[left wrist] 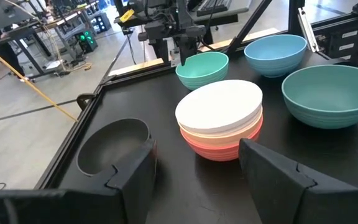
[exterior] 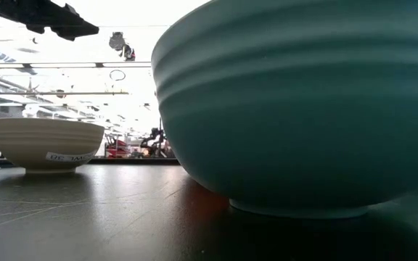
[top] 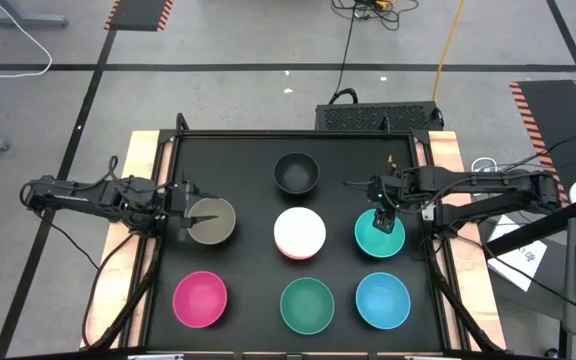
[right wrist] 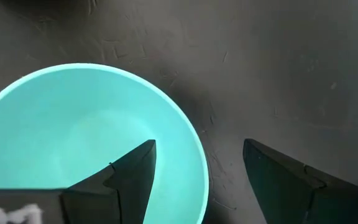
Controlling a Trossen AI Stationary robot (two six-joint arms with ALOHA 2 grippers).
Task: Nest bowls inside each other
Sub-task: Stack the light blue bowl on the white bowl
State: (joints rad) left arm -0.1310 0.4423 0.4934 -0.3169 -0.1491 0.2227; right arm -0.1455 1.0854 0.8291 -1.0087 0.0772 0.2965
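Here, your right gripper (right wrist: 197, 171) has its fingers apart, straddling the rim of the teal bowl (right wrist: 73, 143): one finger sits inside the bowl, the other outside over the bare black table (right wrist: 278, 68). Nothing is clamped; from the wrist view you can see a gap on either side of the rim. From above, that gripper (top: 382, 222) hangs over the far edge of the teal bowl (top: 379, 236), on the right side of the middle row.

Your left gripper (left wrist: 197, 165) also has its fingers spread. From above, it (top: 190, 217) lies at the far-left rim of the olive-tan bowl (top: 213, 222); whether a finger actually touches that rim you probably cannot tell from this height.

Count what lies open on the table from above: seven spots. At the far middle, one black bowl (top: 296, 172). In the middle row, the olive-tan one, then a white bowl (top: 299, 231) in the centre, then the teal one. In the near row, one magenta bowl (top: 200, 299), one green bowl (top: 307, 305), one blue bowl (top: 382, 300).

The left wrist view shows that the white bowl (left wrist: 219, 107) is nested: under it sit a peach bowl (left wrist: 219, 130) and a red bowl (left wrist: 216, 148), so three in that stack and nine in all.
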